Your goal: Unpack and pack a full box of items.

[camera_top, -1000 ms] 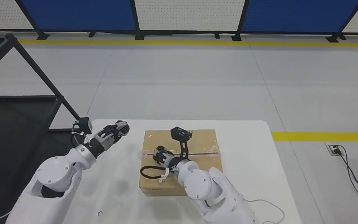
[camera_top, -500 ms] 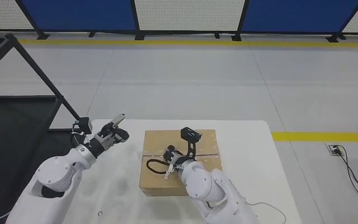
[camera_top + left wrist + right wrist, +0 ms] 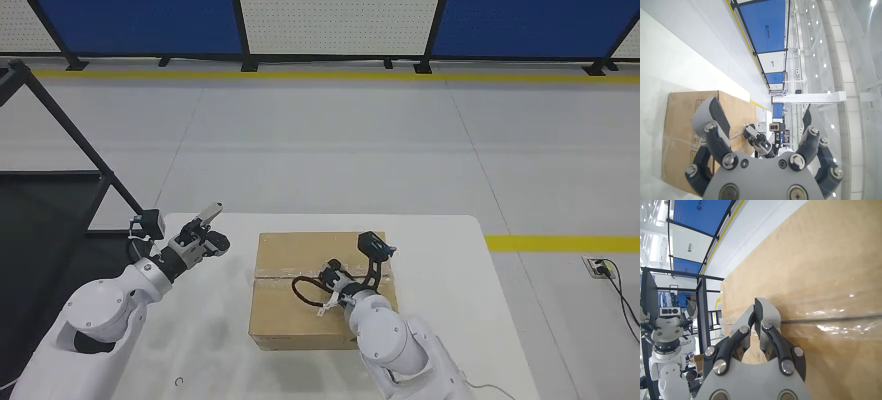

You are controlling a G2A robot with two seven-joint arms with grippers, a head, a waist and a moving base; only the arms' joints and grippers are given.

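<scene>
A closed cardboard box [image 3: 300, 300] sits in the middle of the white table [image 3: 450, 250]; clear tape covers its top seam [image 3: 829, 319]. My right gripper [image 3: 329, 271] rests on the box top at that seam, fingers shut with nothing visible between them [image 3: 755, 311]. My left gripper [image 3: 212, 228] hovers above the table just left of the box, apart from it, with its fingers spread open [image 3: 764, 117]. In the left wrist view the box [image 3: 677, 113] lies beyond the open fingers, with the right gripper [image 3: 750, 133] on its top.
A black metal frame [image 3: 60, 110] stands off the table's left side. A small dark ring [image 3: 178, 381] lies near the table's front left. Bare table surrounds the box on the right and far sides.
My right gripper has slid rightward along the taped seam on the box top. The left gripper has opened its fingers and stayed left of the box.
</scene>
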